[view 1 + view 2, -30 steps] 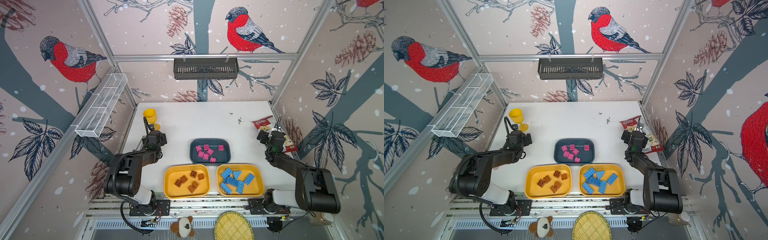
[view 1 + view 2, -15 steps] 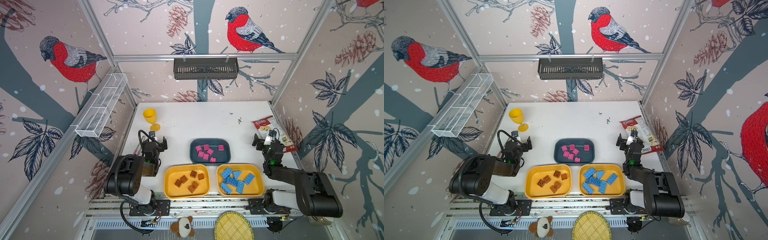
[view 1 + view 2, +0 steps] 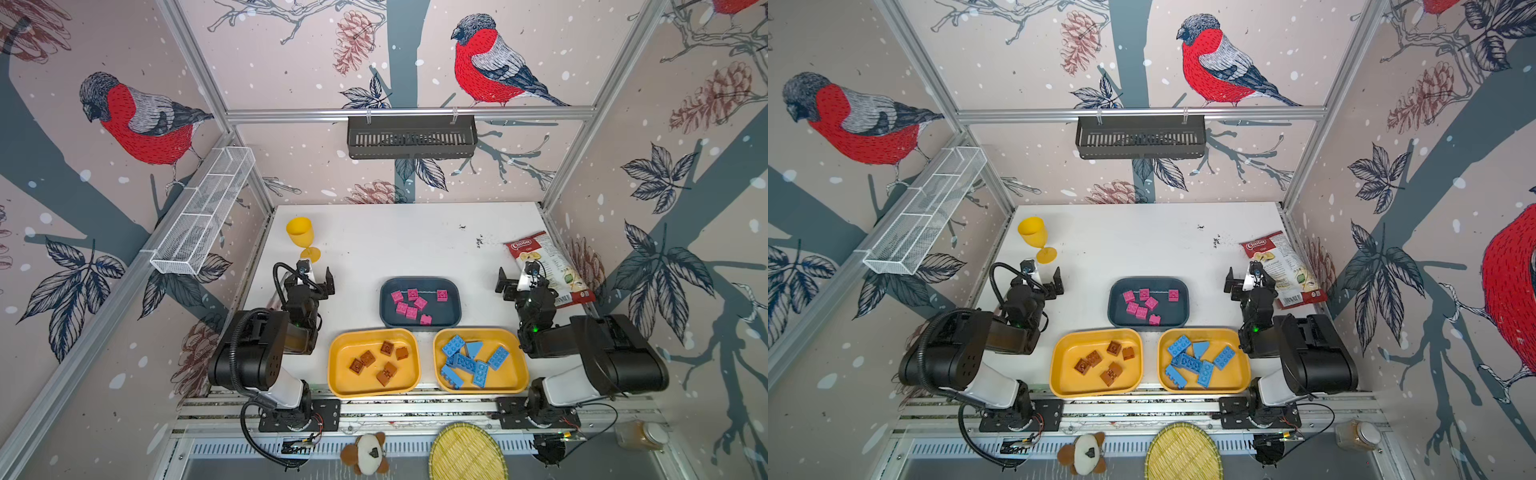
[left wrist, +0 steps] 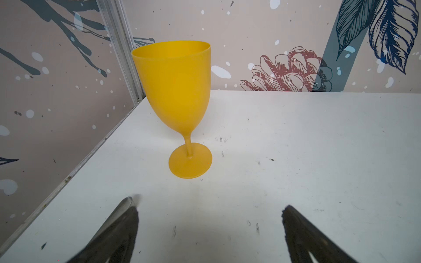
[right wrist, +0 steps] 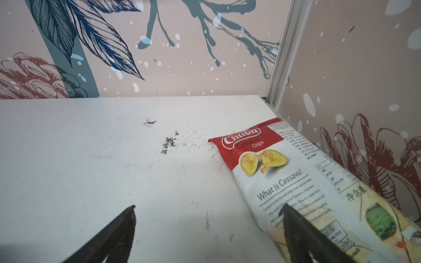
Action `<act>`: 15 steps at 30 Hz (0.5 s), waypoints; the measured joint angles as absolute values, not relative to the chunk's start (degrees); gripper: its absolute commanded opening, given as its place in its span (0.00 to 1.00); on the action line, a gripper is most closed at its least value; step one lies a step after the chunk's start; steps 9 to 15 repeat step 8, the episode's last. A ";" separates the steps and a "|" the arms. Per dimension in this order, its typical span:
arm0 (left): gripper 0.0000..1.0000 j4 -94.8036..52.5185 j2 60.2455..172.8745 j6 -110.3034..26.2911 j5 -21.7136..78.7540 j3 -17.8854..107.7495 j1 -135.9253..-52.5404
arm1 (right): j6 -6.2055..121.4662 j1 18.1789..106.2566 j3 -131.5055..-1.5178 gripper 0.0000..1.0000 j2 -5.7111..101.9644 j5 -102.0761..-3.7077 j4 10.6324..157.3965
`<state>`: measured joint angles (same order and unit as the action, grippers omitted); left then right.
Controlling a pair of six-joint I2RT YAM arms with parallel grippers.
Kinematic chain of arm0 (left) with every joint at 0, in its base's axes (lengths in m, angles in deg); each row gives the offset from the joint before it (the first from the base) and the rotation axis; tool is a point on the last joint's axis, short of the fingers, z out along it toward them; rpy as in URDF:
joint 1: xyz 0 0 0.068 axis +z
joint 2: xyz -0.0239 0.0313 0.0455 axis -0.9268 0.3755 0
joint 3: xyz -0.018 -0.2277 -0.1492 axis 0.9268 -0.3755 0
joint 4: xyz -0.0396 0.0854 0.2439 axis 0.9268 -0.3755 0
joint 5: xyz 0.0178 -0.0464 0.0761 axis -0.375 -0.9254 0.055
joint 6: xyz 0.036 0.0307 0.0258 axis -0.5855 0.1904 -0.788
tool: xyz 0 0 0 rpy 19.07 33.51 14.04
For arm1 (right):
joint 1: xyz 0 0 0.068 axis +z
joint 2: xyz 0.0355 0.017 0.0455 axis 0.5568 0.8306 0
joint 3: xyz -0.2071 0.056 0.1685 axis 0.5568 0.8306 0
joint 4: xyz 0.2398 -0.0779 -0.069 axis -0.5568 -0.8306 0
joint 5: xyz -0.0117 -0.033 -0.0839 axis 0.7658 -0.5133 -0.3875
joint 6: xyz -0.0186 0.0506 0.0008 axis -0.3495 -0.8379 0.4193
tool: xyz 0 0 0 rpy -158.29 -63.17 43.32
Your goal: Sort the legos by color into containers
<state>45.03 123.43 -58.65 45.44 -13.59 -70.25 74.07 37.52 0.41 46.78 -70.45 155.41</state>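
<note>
Three trays in both top views, with all legos seemingly sorted: pink inside the teal tray, brown in the yellow tray just on its arm-base side to the left, blue in the other yellow tray just on its arm-base side to the right. No loose brick spotted on the table. Well left of the teal tray, the left gripper; well right of it, the right gripper. Both about level with it, spread wide, empty, aimed at the back wall rather than at any tray. Roughly equally near, so neither arm favoured, and probably nothing left to fetch. Left wrist view: fingers apart, bare table between, only a goblet ahead. Right wrist view: fingers apart, nothing held, one tip over a chips bag, no lego in sight.
</note>
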 measured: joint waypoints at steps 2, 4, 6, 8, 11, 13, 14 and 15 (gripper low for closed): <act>0.97 45.03 123.45 -58.65 45.44 -13.59 -70.25 | 74.03 37.54 -0.09 0.99 46.26 -71.06 155.13; 0.97 45.03 123.45 -58.67 45.44 -13.59 -70.25 | 74.01 37.52 -0.59 0.99 46.23 -72.07 155.61; 0.97 45.03 123.45 -58.67 45.44 -13.59 -70.25 | 73.96 37.43 -1.18 0.99 46.28 -72.33 154.84; 0.97 45.03 123.45 -58.67 45.44 -13.59 -70.25 | 73.94 37.10 -1.77 0.99 46.34 -72.42 154.58; 0.97 45.03 123.45 -58.67 45.44 -13.59 -70.25 | 73.94 37.10 -1.77 0.99 46.34 -72.42 154.58; 0.97 45.03 123.45 -58.67 45.44 -13.59 -70.25 | 73.94 37.10 -1.77 0.99 46.34 -72.42 154.58; 0.97 45.03 123.45 -58.67 45.44 -13.59 -70.25 | 73.94 37.10 -1.77 0.99 46.34 -72.42 154.58; 0.97 45.03 123.45 -58.67 45.44 -13.59 -70.25 | 73.94 37.10 -1.77 0.99 46.34 -72.42 154.58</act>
